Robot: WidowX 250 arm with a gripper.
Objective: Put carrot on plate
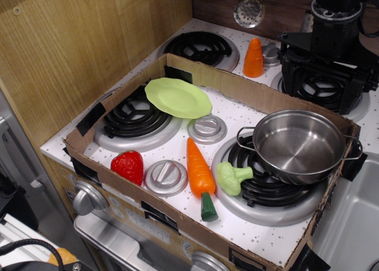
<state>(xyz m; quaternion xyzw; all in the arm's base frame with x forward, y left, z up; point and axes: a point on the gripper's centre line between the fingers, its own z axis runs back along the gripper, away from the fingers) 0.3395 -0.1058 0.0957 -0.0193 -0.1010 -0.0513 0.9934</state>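
The carrot [200,173] lies on the white stovetop near the front, between two silver knobs and the front right burner, its dark green stub pointing toward the front edge. The lime-green plate [177,97] rests tilted on the rim of the front left burner inside the cardboard frame. My gripper [327,64] is a black mass at the far right, over the back right burner and well away from both carrot and plate. Its fingers do not show clearly.
A steel pot [299,145] sits on the front right burner, with a green broccoli [232,177] beside it. A red strawberry [128,166] lies at front left. A plain orange cone [253,58] stands at the back. A cardboard wall [249,84] rings the stovetop.
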